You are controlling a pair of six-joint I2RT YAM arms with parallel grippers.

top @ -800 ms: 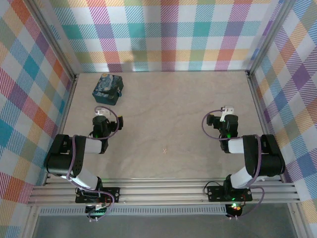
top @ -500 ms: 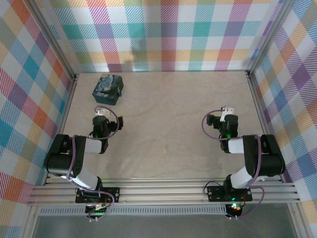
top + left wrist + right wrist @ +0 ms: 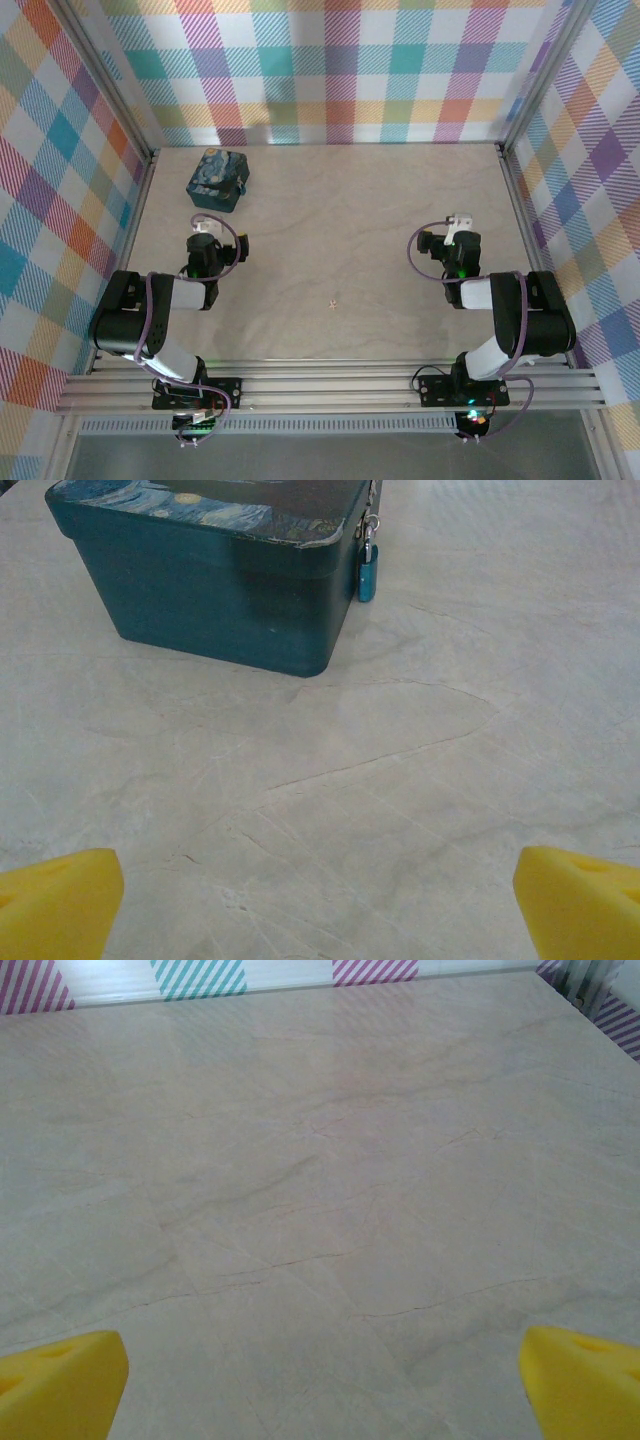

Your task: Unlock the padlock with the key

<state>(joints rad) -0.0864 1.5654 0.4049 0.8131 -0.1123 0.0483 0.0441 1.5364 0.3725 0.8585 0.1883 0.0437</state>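
Observation:
The padlock (image 3: pixel 367 572), a tiny bluish lock, hangs from the hasp on the right front corner of the blue swirly-sky box (image 3: pixel 220 600). The box (image 3: pixel 217 179) stands at the far left of the table. My left gripper (image 3: pixel 320 910) is open just short of the box, its yellow fingertips (image 3: pixel 55 905) wide apart over bare table. In the top view my left gripper (image 3: pixel 204 228) points at the box. My right gripper (image 3: pixel 456 228) is open over bare table at the right, holding nothing. A tiny pale speck (image 3: pixel 333 302) lies mid-table; I cannot tell if it is the key.
Plaid walls (image 3: pixel 340 70) close in the table on the far, left and right sides. An aluminium rail (image 3: pixel 330 385) with both arm bases runs along the near edge. Bare tabletop (image 3: pixel 320 1160) stretches ahead of the right gripper up to the back wall.

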